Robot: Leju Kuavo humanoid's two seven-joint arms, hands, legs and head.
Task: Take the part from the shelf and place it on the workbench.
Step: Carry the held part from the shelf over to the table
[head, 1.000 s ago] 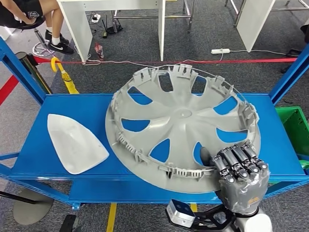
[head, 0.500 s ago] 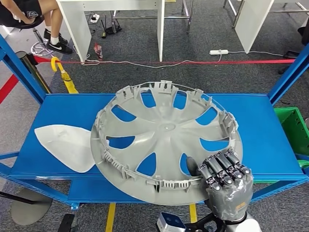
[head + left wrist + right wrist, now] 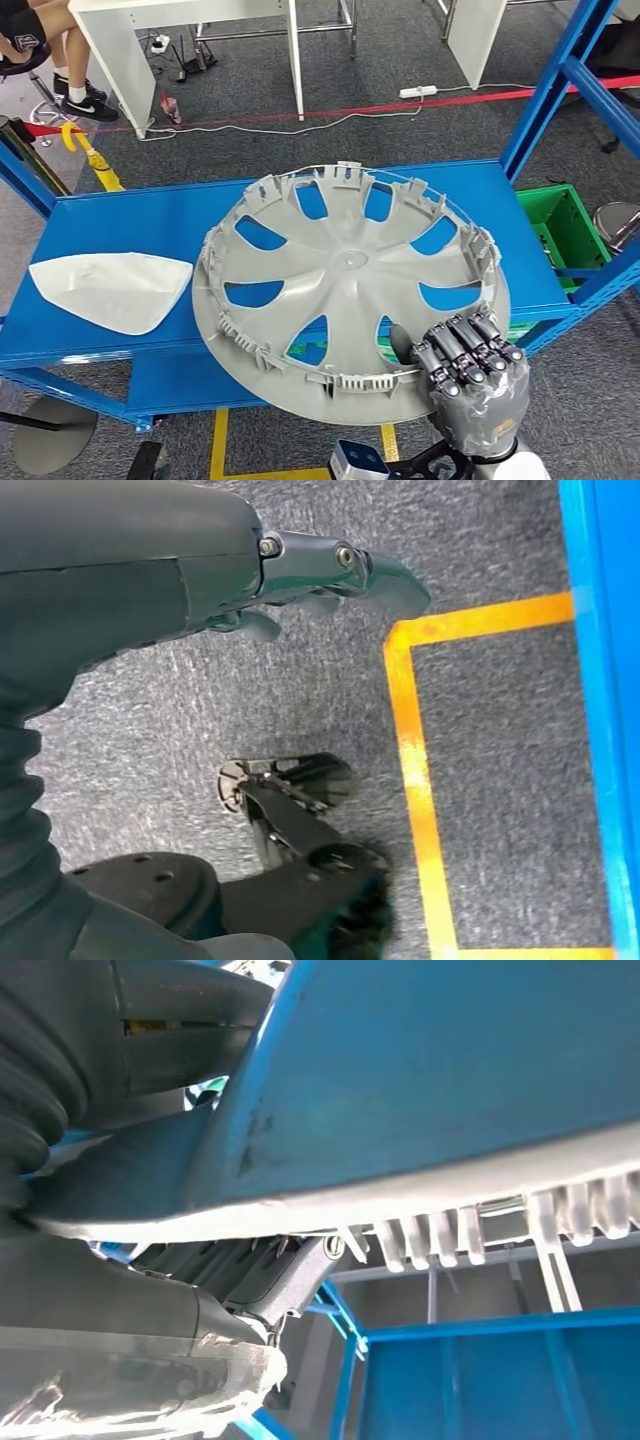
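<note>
right, the right hand point(image 3: 472, 385) has the wheel cover point(image 3: 343, 285) by its near right rim, fingers point(image 3: 460, 350) curled over the top edge, thumb poking through a spoke opening, so it grips the part firmly at one point. the cover sits tilted over the blue shelf point(image 3: 106, 215), near edge overhanging the front rail, far edge above the deck. from the right wrist view the rim point(image 3: 423, 1195) lies clamped between thumb and fingers, clip tabs hanging off it.

judging by that, carrying it away from the shelf is the step in hand. a one-point hold on a wide, light disc means it will want to droop and swing, so it would pay to keep the wrist level, bring the cover clear of the upright post point(image 3: 555, 75) on the right, and turn slowly towards the workbench.

material looks like thin moulded grey plastic, matte, with curved spokes, teardrop openings and a ring of small ribbed clips; likely flexible, so squeezing harder may bend it. a pale, smooth, leaf-shaped panel point(image 3: 109, 290) lies flat on the shelf to the left, just beside the cover.

the left hand point(image 3: 317, 575) hangs over grey carpet, fingers loose, holding nothing.
</note>
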